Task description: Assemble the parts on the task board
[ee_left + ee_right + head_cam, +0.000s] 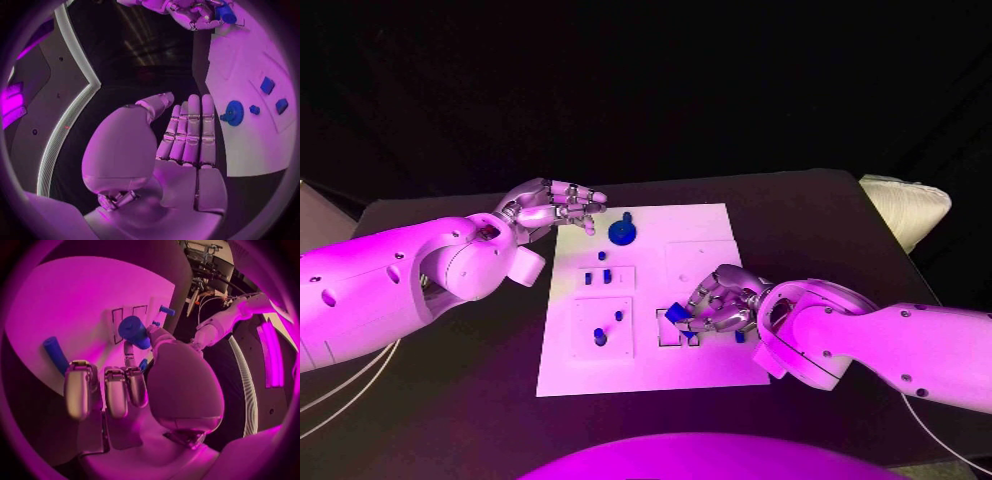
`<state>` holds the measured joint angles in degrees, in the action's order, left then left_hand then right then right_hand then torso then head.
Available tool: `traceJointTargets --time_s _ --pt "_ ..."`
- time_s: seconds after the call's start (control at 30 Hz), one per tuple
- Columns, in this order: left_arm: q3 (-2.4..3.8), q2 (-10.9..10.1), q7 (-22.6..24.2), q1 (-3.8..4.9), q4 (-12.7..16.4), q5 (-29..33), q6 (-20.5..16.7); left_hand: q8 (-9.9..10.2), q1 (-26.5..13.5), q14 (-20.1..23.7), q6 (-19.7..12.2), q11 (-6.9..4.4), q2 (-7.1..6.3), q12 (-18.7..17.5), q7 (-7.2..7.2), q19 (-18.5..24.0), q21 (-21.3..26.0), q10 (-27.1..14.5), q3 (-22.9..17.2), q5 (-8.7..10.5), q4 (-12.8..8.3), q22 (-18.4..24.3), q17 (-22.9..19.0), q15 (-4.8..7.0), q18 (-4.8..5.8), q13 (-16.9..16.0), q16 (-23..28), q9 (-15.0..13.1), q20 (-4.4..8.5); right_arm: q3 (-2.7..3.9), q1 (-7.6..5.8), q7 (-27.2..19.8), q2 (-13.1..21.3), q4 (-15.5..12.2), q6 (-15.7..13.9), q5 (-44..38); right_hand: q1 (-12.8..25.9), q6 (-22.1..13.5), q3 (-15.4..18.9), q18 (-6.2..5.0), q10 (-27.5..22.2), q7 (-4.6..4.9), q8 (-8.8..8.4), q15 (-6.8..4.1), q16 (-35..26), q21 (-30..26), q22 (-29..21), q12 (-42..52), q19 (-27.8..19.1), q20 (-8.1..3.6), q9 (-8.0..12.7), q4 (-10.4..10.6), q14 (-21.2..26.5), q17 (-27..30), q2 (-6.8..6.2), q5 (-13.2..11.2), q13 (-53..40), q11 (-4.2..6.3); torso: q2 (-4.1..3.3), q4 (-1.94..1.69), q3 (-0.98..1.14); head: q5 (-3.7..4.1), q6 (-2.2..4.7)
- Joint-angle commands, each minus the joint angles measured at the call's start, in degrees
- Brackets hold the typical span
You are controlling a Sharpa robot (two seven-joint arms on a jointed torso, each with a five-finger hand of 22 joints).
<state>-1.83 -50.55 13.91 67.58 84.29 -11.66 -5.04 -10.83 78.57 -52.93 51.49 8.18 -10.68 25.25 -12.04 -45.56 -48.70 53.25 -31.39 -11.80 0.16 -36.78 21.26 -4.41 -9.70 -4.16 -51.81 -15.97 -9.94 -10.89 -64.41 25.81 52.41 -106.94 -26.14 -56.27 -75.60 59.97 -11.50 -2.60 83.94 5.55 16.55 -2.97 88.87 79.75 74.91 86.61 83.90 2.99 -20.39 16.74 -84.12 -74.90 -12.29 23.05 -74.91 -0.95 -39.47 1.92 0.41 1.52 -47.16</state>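
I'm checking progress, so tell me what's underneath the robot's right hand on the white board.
The right hand pinches a blue part over the task board, above a marked slot near its front edge. Whether that slot already holds anything directly beneath the palm cannot be seen; the hand covers it.

The task board (pixel 711 365) lay in the middle of the table (pixel 834 200) before me. My left hand (pixel 557 207) hung over the board's far left corner, just left of a round part (pixel 623 234) near the far edge. My right hand (pixel 721 300) sat over the board's near right area, with a cylinder part (pixel 134 331) between its fingers.
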Motion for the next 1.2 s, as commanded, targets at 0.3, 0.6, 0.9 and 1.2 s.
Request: traceJointTargets --time_s 0.3,0.6,0.9,1.2 --pt "0.03 0.16 0.16 0.03 0.04 0.06 1.00 0.17 -0.19 0.01 -0.32 0.25 0.27 -0.19 0.16 -0.39 0.34 -0.28 0.06 -0.32 0.08 0.06 -0.05 -0.17 -0.81 0.08 0.35 0.06 -0.18 -0.02 0.09 3.03 -0.91 0.75 1.91 -7.43 1.91 0.90 0.04 0.89 3.91 -0.55 0.51 -0.30 0.22 0.73 12.81 0.18 4.30 -0.37 -0.56 -0.10 -5.35 -12.80 0.26 -1.98 -12.28 0.39 0.00 0.04 0.00 -0.12 -0.05" --pt "0.03 0.15 0.19 0.03 0.01 0.03 0.97 0.17 -0.10 0.02 -0.29 0.26 0.27 -0.16 0.14 -0.50 0.40 -0.30 0.03 -0.35 0.03 0.10 -0.05 -0.17 -0.80 0.09 0.39 0.06 -0.16 -0.02 0.40 3.08 -2.30 1.46 2.02 -8.27 6.58 1.56 3.61 1.01 4.21 -1.04 2.02 -0.59 0.41 1.46 12.98 0.50 4.46 -0.57 -0.93 0.06 -5.47 -13.30 1.73 -9.58 -12.66 0.76 -0.05 -0.02 0.08 -0.23 0.01" --pt "0.03 0.12 0.13 0.03 -0.03 0.03 0.97 0.17 -0.10 0.02 -0.29 0.26 0.27 -0.16 0.14 -0.50 0.40 -0.30 0.03 -0.35 0.03 0.10 -0.05 -0.17 -0.80 0.09 0.39 0.06 -0.16 -0.02 0.80 2.63 -2.86 1.73 1.60 -8.51 10.21 2.52 9.55 1.22 4.60 -2.04 5.05 -1.29 0.82 2.67 13.27 0.96 4.70 -1.16 -1.98 0.08 -5.70 -14.34 3.96 -8.22 -13.14 1.61 -0.03 0.05 0.06 -0.37 -0.07" --pt "0.03 0.08 -0.05 0.03 -0.05 0.03 1.00 0.14 -0.08 0.01 -0.21 0.27 0.31 -0.16 0.15 -0.54 0.42 -0.32 0.02 -0.36 0.03 0.12 -0.04 -0.18 -0.79 0.10 0.41 0.05 -0.15 -0.02 0.86 2.30 -2.79 1.63 1.70 -8.59 10.07 2.44 10.21 1.25 4.66 -2.15 5.47 -1.38 0.88 2.83 13.31 1.05 4.73 -1.25 -2.11 0.01 -5.74 -14.49 4.37 -8.21 -13.22 1.71 0.00 0.04 0.09 -0.42 -0.22"
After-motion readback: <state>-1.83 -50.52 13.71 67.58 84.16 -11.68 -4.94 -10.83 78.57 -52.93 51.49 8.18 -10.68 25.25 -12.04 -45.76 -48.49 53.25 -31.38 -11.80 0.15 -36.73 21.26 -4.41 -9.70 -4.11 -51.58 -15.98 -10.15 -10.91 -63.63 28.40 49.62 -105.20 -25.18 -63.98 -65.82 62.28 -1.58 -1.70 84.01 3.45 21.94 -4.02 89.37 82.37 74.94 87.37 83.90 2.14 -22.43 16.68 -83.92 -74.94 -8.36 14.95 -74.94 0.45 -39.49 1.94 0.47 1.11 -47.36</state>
